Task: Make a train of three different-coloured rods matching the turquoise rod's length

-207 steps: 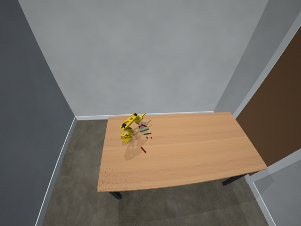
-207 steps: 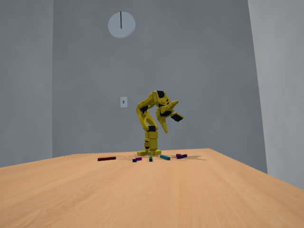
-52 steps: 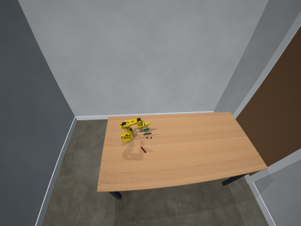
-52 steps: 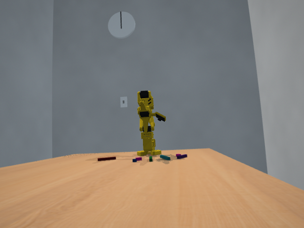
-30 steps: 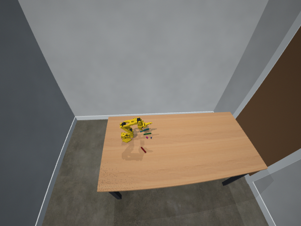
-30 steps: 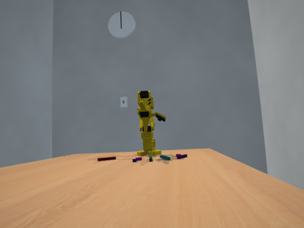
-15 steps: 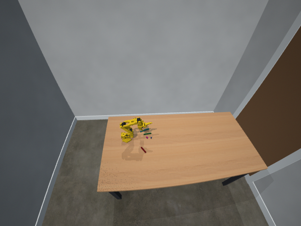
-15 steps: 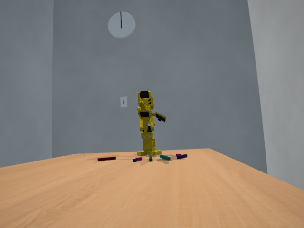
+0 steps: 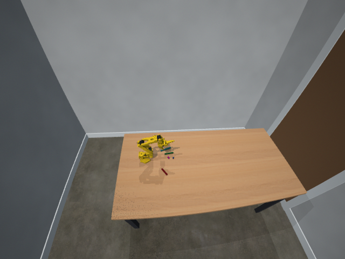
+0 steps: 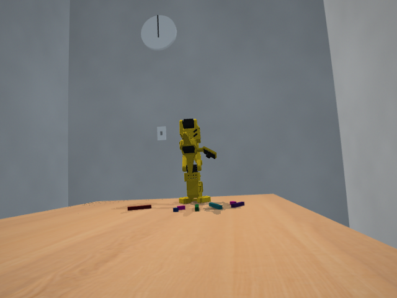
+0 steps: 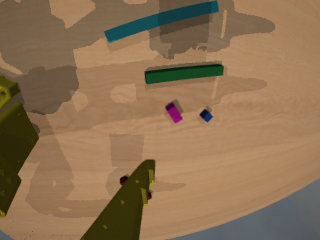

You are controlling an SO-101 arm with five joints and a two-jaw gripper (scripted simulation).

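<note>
The turquoise rod [image 9: 165, 149] [image 10: 215, 205] [image 11: 162, 20] and green rod [image 9: 168, 153] [image 10: 196, 207] [image 11: 184, 74] lie apart, not parallel. A magenta rod [image 9: 168, 157] [image 10: 181, 207] [image 11: 175, 113] lies slanted beside the blue rod [image 9: 173, 157] [image 10: 175, 209] [image 11: 206, 115], with a gap. The red rod [image 9: 164, 171] [image 10: 139, 207] lies apart; a finger hides its middle in the wrist view. In the exterior view, a purple rod [image 10: 238, 204] lies before a second magenta rod [image 10: 232, 202]; whether they touch is unclear. My gripper [image 9: 168, 144] [image 10: 188, 154] is open and empty, above the table.
The wooden table [image 9: 222, 167] [image 10: 198, 250] [image 11: 250, 150] bears all the rods. The arm's base [image 9: 144, 159] [image 10: 194, 199] stands near the table's left edge in the top view. The arm hides the purple rod and second magenta rod there.
</note>
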